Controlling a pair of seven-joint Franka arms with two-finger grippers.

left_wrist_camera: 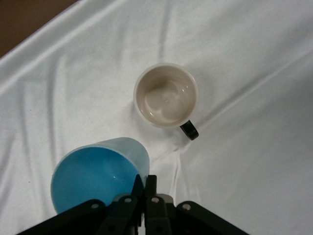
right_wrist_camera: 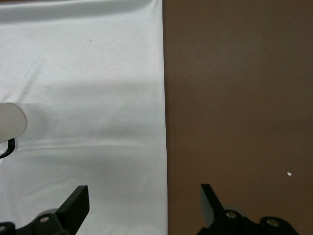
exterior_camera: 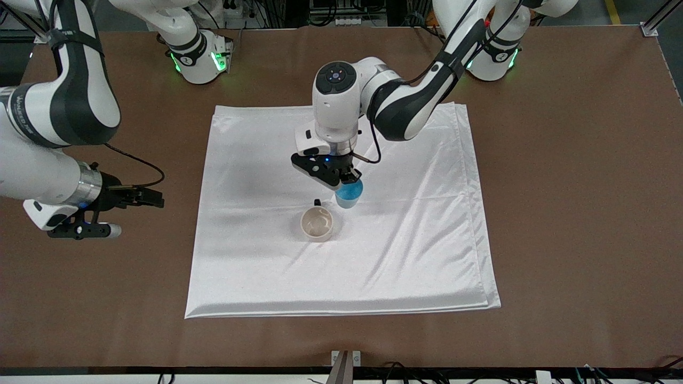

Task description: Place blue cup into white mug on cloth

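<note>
Blue cup [exterior_camera: 349, 194], tilted, hangs pinched by its rim in the left gripper [exterior_camera: 346, 177], whose fingers [left_wrist_camera: 145, 188] are closed on it, over the cloth [exterior_camera: 256, 256] at about one o'clock from the white mug [exterior_camera: 317, 223]. That mug stands upright mid-cloth. Right gripper [exterior_camera: 152, 198] moves, fingers [right_wrist_camera: 76, 203] spread wide, over the table [exterior_camera: 576, 186] at the cloth's edge.

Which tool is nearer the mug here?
Left. The left tool holds the blue cup over the cloth, right beside the mug. The right tool moves, open, off the cloth's edge.
</note>
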